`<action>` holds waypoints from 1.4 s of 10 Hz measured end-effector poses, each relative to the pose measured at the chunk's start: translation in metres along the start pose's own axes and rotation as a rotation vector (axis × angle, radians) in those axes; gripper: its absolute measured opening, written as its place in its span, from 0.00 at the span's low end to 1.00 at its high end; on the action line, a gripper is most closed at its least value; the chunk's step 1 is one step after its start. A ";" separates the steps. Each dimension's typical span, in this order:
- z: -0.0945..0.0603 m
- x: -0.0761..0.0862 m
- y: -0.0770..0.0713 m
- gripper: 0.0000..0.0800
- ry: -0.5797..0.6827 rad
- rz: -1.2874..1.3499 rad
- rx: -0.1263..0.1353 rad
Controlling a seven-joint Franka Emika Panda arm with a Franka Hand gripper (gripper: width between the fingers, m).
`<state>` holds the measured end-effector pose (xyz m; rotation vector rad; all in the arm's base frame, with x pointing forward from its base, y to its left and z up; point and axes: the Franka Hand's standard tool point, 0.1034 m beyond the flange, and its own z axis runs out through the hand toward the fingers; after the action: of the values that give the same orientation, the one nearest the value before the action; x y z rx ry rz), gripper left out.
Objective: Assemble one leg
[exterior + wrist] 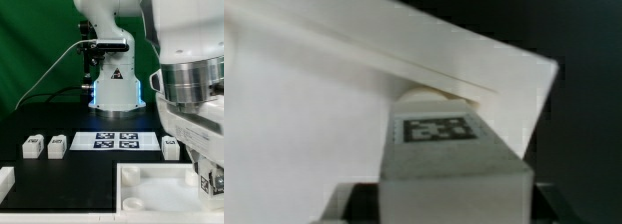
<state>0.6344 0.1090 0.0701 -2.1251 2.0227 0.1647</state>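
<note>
While we scan the exterior view from its left, we meet two spare legs (pixel 32 147) (pixel 57 146) lying on the dark desk (pixel 70 168), then the marker board (pixel 118 140) flat in front of the arm's base, then another leg (pixel 171 147) near the exterior view's right. They wait there, we judge, as stock for later steps. Along the near edge lies the big white panel (pixel 150 185) with its raised corner sockets, and the claw (pixel 212 180) hangs over its right part, mostly cut off by the frame.

From the wrist view we get what that view hides: the leg (pixel 441 150), tag facing the camera, sits between the claw's fingers (pixel 349 200), gripped as far as we can judge, its tip touching the panel's corner. We take this as lining it up with a socket. Only the outer view shows the spares and the board.
</note>
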 end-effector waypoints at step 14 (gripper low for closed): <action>0.005 -0.014 0.004 0.81 0.063 -1.269 -0.130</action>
<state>0.6300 0.1233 0.0677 -3.0172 0.3759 0.0161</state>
